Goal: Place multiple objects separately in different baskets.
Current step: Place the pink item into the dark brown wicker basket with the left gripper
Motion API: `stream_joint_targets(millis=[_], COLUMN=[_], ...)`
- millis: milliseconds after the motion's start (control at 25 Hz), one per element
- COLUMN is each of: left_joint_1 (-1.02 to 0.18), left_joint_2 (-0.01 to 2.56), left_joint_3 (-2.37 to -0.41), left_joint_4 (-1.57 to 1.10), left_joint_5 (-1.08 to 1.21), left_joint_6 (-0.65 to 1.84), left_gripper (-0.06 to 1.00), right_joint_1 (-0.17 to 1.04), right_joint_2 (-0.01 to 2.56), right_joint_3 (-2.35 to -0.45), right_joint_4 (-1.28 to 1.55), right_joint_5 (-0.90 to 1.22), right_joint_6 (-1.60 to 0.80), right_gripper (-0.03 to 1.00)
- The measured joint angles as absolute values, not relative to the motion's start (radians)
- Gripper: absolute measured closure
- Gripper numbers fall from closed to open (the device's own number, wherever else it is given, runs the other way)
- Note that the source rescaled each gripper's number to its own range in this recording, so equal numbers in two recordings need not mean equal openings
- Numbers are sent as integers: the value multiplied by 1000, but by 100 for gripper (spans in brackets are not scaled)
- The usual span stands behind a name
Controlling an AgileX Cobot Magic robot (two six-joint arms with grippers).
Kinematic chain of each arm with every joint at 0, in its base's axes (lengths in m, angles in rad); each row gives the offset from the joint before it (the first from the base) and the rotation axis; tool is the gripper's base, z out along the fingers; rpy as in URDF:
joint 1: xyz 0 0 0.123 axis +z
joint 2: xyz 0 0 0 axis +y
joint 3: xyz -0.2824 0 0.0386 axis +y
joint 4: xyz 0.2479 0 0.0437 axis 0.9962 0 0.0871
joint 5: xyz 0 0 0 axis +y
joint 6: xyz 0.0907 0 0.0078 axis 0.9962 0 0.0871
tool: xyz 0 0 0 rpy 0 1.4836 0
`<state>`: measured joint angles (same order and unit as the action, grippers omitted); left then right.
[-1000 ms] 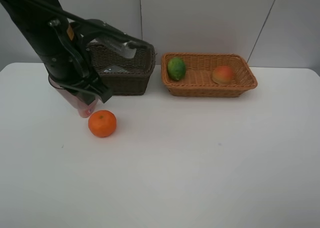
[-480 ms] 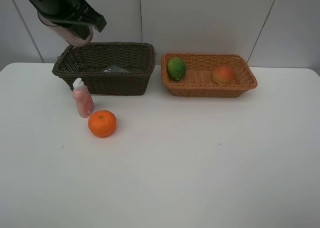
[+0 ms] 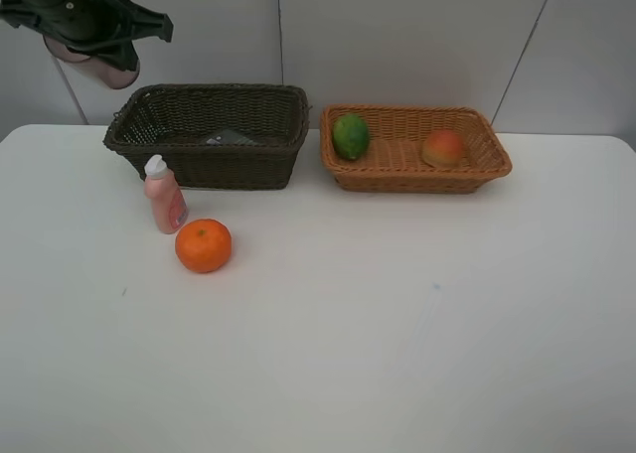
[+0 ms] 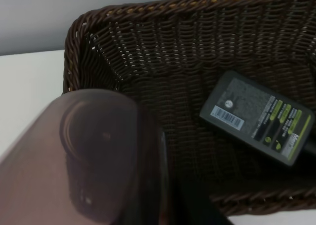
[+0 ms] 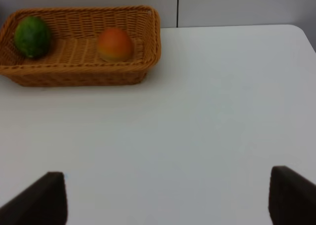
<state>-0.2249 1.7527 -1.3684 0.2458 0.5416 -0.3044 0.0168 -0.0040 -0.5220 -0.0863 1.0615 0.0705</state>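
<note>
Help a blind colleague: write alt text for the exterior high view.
The left gripper holds a translucent mauve cup raised near the left end of a dark brown basket containing a black bottle. A pink bottle and an orange stand on the white table before it; a tan basket to the right holds a lime and a peach-like fruit.

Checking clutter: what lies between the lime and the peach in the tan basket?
Nothing: only bare floor of the tan basket separates lime and peach, per the exterior high view.

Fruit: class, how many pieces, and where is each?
3: lime and peach in the light basket; orange on the table by the pink bottle. Dark basket partly hidden.
</note>
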Motion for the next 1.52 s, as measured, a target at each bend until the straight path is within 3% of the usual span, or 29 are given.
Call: stream_joint_targets(millis=[640,1200,1280,1400,1480,1520], left_joint_1=[-222,-212,-212,-213,-213,-213], left_joint_2=[2085,2146,2149,2149,2149,2149], left_joint_3=[-1572,-1581,-1581,-1581,-1581,-1581], left_joint_4=[158,151,151,151,151,151], left_joint_5=[414,380,379,383,387,387], left_joint_6=[-305,-292,-277,-271,-271,-271], left_gripper=[94,92,79,34,11,5], right_joint_1=[17,17,17,17,17,17], right_joint_2=[-4,-4,-4,-4,-4,-4], right_joint_3=[-522,-522,-522,-522,-522,-522], right_joint_4=[-86,-86,-86,-86,-86,-86], right_joint_5=[1062,1062,1062,1062,1062,1062], right_joint_6=[71,71,71,71,71,71], right_gripper=[9,9,9,9,9,9])
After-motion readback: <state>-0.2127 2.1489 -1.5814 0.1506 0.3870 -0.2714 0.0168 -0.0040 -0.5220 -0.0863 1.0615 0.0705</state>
